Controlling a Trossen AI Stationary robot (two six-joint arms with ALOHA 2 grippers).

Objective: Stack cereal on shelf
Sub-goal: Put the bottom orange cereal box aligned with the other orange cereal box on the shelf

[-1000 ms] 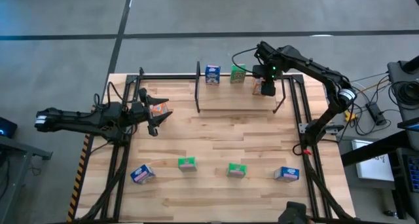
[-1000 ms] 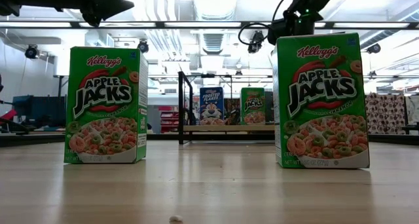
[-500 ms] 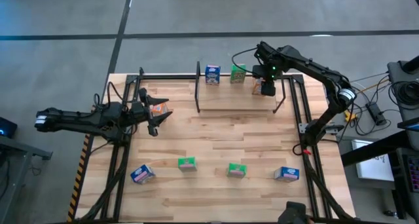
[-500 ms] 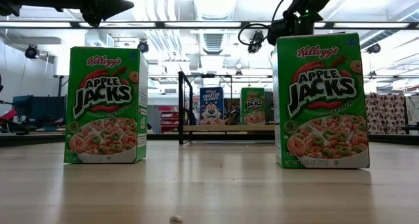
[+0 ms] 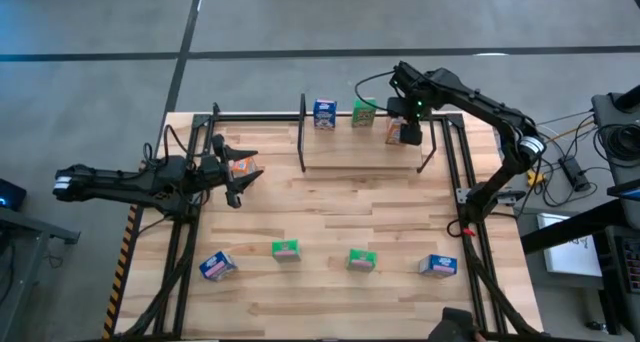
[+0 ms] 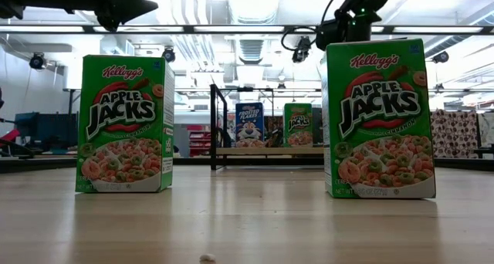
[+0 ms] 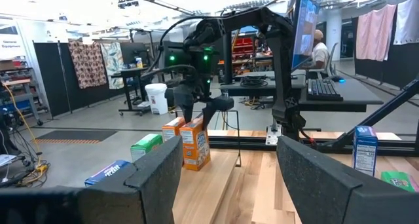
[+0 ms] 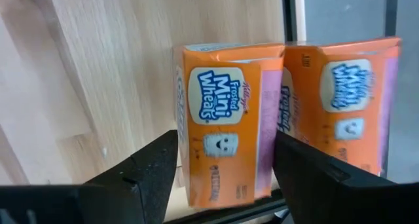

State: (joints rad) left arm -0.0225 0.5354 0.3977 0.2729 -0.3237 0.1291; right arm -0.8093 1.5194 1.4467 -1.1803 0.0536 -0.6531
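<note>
The shelf (image 5: 360,150), a light-wood board in a black rod frame, stands at the table's far side. On it stand a blue cereal box (image 5: 324,113), a green one (image 5: 364,112) and two orange ones (image 8: 222,126) (image 8: 347,99) side by side at its right end. My right gripper (image 8: 226,162) points down over the shelf's right end (image 5: 405,134), open, a finger on either side of one orange box without touching it. My left gripper (image 5: 245,185) hovers open at the table's left, nothing between its fingers (image 7: 229,165). Another orange box (image 5: 240,165) shows just beside it.
Along the table's near edge stand two blue boxes (image 5: 217,266) (image 5: 437,266) and two green ones (image 5: 286,249) (image 5: 361,260); the green pair fills the low view (image 6: 123,125) (image 6: 378,117). Larger black frames (image 5: 180,242) (image 5: 465,212) run along both table sides.
</note>
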